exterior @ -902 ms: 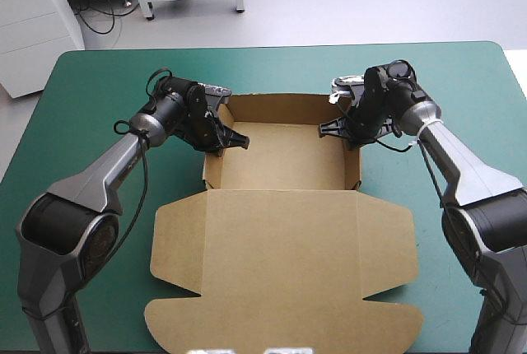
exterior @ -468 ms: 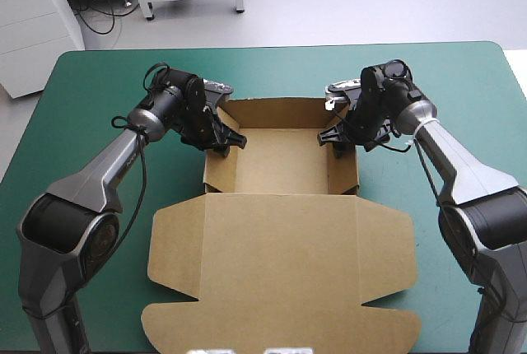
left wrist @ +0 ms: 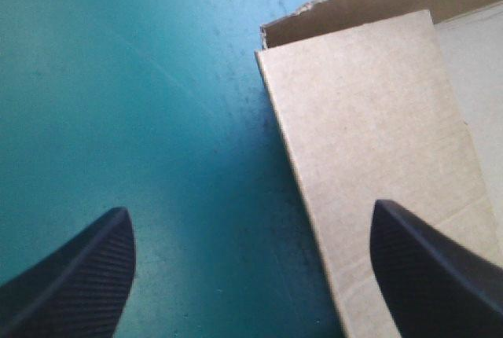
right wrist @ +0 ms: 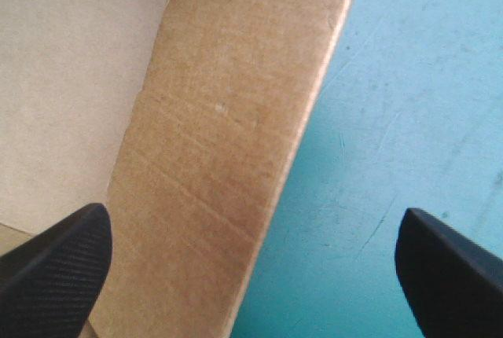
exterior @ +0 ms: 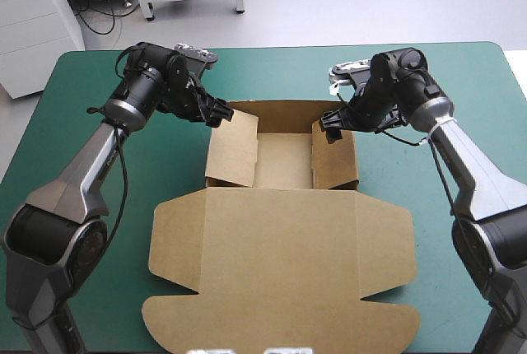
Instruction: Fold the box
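One brown box (exterior: 284,160) on the teal-green desk (exterior: 272,70), and it's an open tray, sitting just 12 o'clock of centre. Its lid (exterior: 280,247) lies flat, spreading toward 6 o'clock. Three walls are up: the back wall (exterior: 284,113) upright, the left wall (exterior: 230,152) and right wall (exterior: 333,156) both leaning in over the tray floor.

Two tools are in play. The left tool (exterior: 221,113) is at the tray's 10 o'clock corner with its fingers wide apart. One finger is over bare desk, the other over the left wall's board. The right tool (exterior: 332,123) mirrors it at 2 o'clock, also spread open, straddling the right wall's outer edge. Neither grips anything; whether they touch the board, I can't tell. Only bare cover surrounds the box.
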Action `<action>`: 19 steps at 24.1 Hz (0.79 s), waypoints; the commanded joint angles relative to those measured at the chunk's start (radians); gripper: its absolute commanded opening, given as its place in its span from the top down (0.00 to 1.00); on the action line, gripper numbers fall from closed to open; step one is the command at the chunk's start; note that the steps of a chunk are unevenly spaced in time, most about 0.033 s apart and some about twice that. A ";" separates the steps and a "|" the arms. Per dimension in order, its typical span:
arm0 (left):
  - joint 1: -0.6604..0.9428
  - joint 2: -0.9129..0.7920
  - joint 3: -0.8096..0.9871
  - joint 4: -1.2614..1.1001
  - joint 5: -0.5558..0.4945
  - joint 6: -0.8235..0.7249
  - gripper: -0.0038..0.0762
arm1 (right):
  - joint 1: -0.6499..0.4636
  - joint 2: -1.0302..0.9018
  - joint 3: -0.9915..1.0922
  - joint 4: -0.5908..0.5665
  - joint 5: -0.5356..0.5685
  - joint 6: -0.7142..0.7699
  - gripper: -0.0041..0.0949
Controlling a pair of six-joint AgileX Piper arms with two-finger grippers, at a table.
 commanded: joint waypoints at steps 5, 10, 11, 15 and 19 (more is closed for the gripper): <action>-0.001 -0.121 -0.033 -0.072 0.056 -0.036 0.40 | -0.002 -0.168 -0.033 0.032 0.014 -0.014 0.05; -0.001 -0.219 -0.020 -0.077 0.056 0.074 0.93 | -0.002 -0.239 -0.033 0.032 0.014 -0.014 0.05; -0.001 -0.236 -0.014 -0.077 0.056 0.092 1.00 | -0.002 -0.247 -0.033 0.032 0.014 -0.014 0.05; -0.001 -0.429 0.137 -0.077 0.056 0.143 0.99 | -0.002 -0.264 -0.033 0.032 0.014 -0.021 0.05; -0.001 -0.654 0.425 -0.067 0.054 0.194 0.99 | -0.002 -0.231 -0.033 0.032 0.014 -0.026 0.05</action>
